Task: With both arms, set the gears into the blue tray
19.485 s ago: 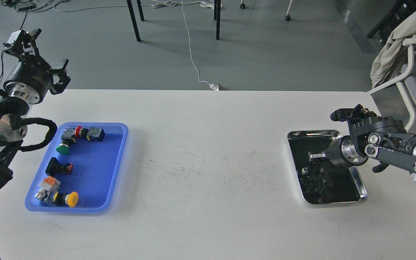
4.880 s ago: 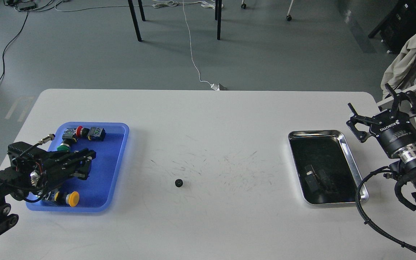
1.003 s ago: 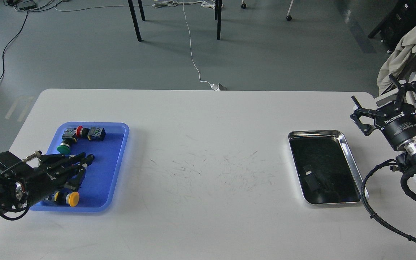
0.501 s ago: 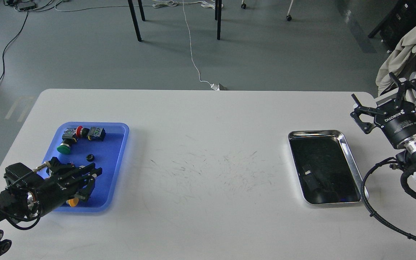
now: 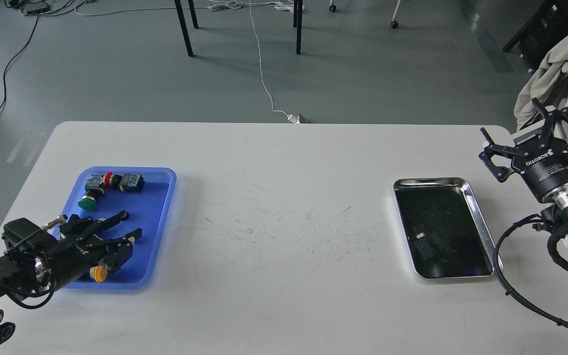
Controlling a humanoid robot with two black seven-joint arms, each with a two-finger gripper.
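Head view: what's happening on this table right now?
The left gripper hangs open over the blue tray, among the push-button switches. A small black gear can just be made out at a fingertip; the gripper hides part of the tray. The right gripper is open, raised off the table's right edge, beyond the silver tray, holding nothing.

Both tools (image 5: 128, 224) (image 5: 530, 133) spread wide
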